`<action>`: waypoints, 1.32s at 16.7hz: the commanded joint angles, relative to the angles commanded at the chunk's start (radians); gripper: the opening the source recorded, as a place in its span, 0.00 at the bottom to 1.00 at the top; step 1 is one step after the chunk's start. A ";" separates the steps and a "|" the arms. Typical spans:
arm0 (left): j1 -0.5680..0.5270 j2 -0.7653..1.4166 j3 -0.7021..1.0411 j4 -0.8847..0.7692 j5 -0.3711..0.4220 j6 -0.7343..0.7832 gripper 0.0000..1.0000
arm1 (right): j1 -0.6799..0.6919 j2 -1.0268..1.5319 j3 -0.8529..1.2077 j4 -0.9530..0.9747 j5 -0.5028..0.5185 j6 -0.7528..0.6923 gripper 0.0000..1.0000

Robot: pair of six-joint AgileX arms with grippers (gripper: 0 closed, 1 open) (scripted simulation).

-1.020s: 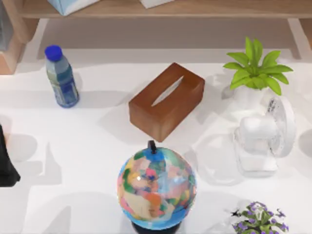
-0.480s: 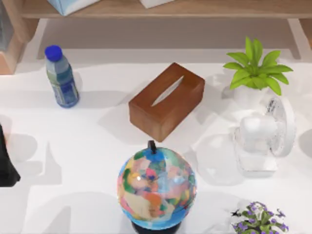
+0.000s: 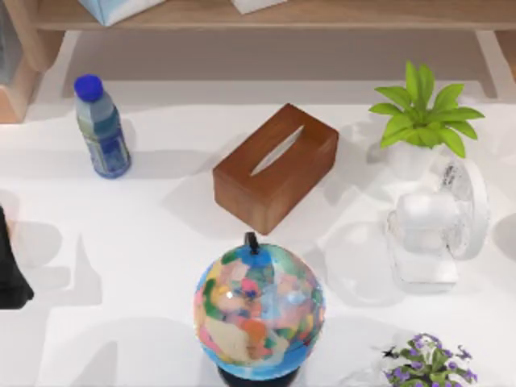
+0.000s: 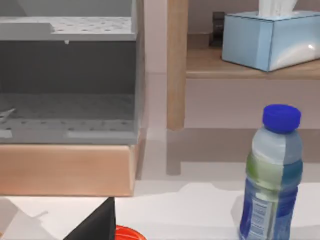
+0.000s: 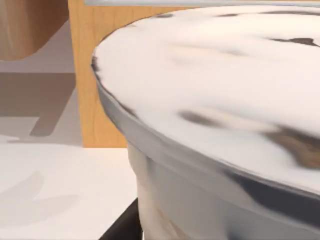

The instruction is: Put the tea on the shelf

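Blue-capped tea (image 3: pixel 101 129) stands at 10 o'clock, below shelf (image 3: pixel 322 14); left arm's finger state indeterminate; misaligned grasp could topple it.

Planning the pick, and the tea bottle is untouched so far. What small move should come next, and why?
Probably swing the left arm toward the bottle. The arm sits at the table's left edge, apart from the bottle, which stands upright farther back on that same side, in front of the shelf.

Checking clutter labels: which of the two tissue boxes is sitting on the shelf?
The light blue tissue box stands on the shelf; the brown tissue box sits on the table, mid-scene.
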 joint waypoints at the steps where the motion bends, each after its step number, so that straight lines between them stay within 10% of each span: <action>1: 0.000 0.000 0.000 0.000 0.000 0.000 1.00 | 0.000 0.000 0.000 0.000 0.000 0.000 0.17; 4: 0.000 0.000 0.000 0.000 0.000 0.000 1.00 | 0.000 0.000 0.000 0.000 0.000 0.000 0.00; 22: 0.000 0.000 0.000 0.000 0.000 0.000 1.00 | -0.002 -0.061 -0.003 -0.057 -0.001 0.002 0.00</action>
